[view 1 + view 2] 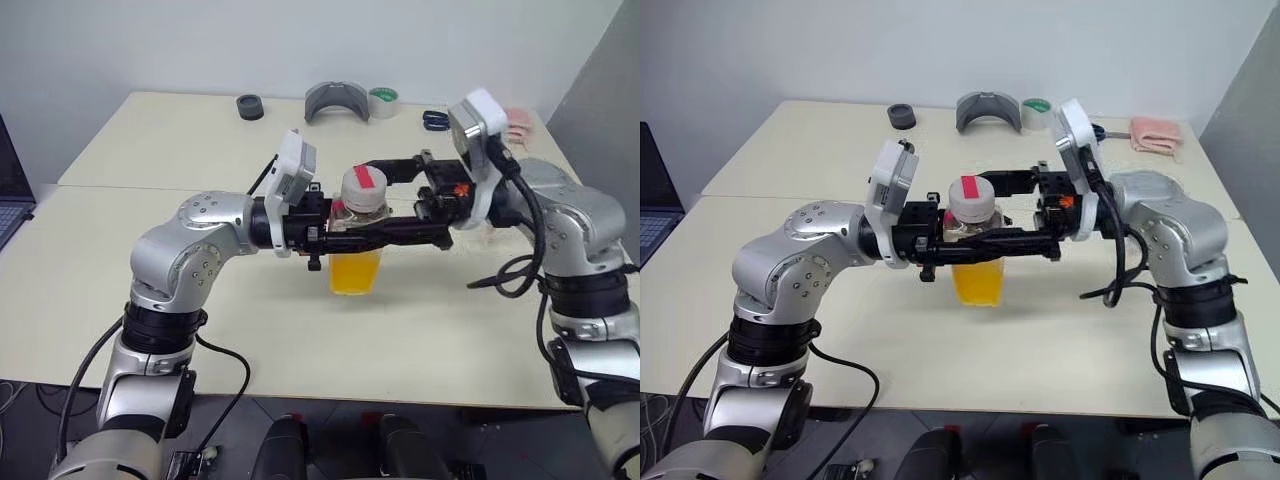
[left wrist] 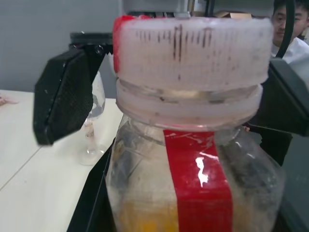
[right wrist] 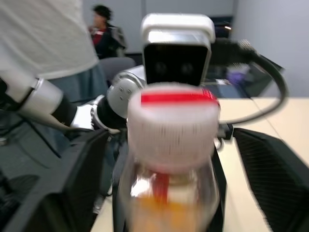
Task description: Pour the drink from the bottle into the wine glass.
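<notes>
The bottle (image 1: 360,215) hangs upright above the table, with the orange drink (image 1: 355,272) in its lower half. My left gripper (image 1: 345,226) is shut on the bottle just under the white cap (image 1: 364,187), which bears a red stripe. From the other side my right gripper (image 1: 368,200) stands open around the cap. Its black fingers (image 3: 63,183) flank the cap (image 3: 171,125) with a gap on each side. The wine glass (image 2: 94,121) stands on the table behind the bottle, partly hidden by a left finger.
Along the table's far edge lie a black ring (image 1: 250,106), a grey curved piece (image 1: 337,100), a green-white tape roll (image 1: 383,102), blue scissors (image 1: 435,120) and a pink cloth (image 1: 520,122). A laptop (image 1: 10,200) sits at the far left. People are in the background (image 3: 104,29).
</notes>
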`<state>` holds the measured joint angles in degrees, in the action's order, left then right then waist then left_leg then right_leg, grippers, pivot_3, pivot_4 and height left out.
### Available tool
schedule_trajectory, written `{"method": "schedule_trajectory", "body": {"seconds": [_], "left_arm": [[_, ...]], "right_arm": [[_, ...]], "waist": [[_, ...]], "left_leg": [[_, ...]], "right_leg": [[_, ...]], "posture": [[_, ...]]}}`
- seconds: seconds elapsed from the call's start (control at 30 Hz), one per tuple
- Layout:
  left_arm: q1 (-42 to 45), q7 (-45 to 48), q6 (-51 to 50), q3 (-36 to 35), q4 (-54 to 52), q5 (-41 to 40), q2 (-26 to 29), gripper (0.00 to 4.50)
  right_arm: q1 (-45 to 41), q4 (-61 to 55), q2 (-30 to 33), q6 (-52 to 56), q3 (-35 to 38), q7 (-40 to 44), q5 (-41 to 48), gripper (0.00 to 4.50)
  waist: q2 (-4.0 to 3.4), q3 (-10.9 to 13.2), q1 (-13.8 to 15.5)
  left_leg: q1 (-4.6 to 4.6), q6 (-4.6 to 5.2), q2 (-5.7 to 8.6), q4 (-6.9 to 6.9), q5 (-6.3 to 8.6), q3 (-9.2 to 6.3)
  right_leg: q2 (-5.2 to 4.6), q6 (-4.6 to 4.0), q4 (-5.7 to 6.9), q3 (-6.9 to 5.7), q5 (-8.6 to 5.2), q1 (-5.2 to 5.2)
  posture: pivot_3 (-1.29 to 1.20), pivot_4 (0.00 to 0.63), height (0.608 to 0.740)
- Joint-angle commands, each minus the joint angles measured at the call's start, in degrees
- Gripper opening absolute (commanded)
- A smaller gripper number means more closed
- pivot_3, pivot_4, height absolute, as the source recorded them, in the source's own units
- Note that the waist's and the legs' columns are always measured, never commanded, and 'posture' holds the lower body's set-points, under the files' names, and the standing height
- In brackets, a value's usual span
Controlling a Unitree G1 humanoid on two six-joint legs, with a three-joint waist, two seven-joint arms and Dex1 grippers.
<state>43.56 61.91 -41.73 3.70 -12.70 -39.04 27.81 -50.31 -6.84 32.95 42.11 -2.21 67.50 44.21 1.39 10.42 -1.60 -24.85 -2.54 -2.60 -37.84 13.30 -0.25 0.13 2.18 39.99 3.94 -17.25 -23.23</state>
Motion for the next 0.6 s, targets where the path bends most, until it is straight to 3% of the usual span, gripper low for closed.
{"method": "schedule_trajectory", "body": {"seconds": [0.03,0.17,0.23,0.33,0.6], "left_arm": [[1.6,0.4,3.5,-0.5,1.3,0.8,-0.6,1.82],[3.0,1.3,6.4,0.2,4.9,2.6,-1.0,1.82],[3.9,2.1,8.6,0.9,7.1,4.3,-1.1,1.82],[5.8,3.0,11.2,1.4,10.9,6.0,-2.0,1.82],[7.4,4.3,12.5,1.8,12.9,7.3,-3.1,1.82]], "right_arm": [[2.5,-10.1,2.7,6.5,7.7,-8.7,6.1,4.45],[6.9,-23.7,1.4,13.9,12.8,-28.8,9.5,4.45],[6.8,-28.7,-1.9,17.4,13.0,-40.2,10.4,4.45],[3.5,-30.8,-6.0,21.0,11.1,-50.5,10.9,4.45],[0.5,-30.3,-9.9,22.6,8.2,-59.7,9.0,4.45]], "waist": [[0.00,0.0,0.0],[0.00,0.0,-0.1],[0.00,0.0,-0.5],[-0.01,0.0,-0.6],[-0.01,0.0,-0.2]], "left_leg": [[0.00,0.00,0.00,0.00,0.00,-0.01],[0.01,0.00,-0.01,0.01,0.00,-0.02],[0.01,0.00,-0.06,0.01,0.00,-0.01],[0.04,0.00,-0.09,0.01,0.00,-0.02],[-0.02,0.00,-0.06,0.03,0.00,0.03]], "right_leg": [[0.01,0.00,-0.01,0.00,0.00,0.00],[0.04,0.00,0.00,0.01,0.00,0.00],[0.09,0.00,0.03,0.05,0.00,-0.01],[0.20,0.00,0.07,0.08,0.00,-0.02],[0.16,0.00,-0.01,0.09,0.00,-0.03]], "posture": [[0.00,0.150,0.740],[0.00,0.150,0.740],[0.00,0.150,0.740],[0.00,0.150,0.740],[0.00,0.150,0.740]]}}
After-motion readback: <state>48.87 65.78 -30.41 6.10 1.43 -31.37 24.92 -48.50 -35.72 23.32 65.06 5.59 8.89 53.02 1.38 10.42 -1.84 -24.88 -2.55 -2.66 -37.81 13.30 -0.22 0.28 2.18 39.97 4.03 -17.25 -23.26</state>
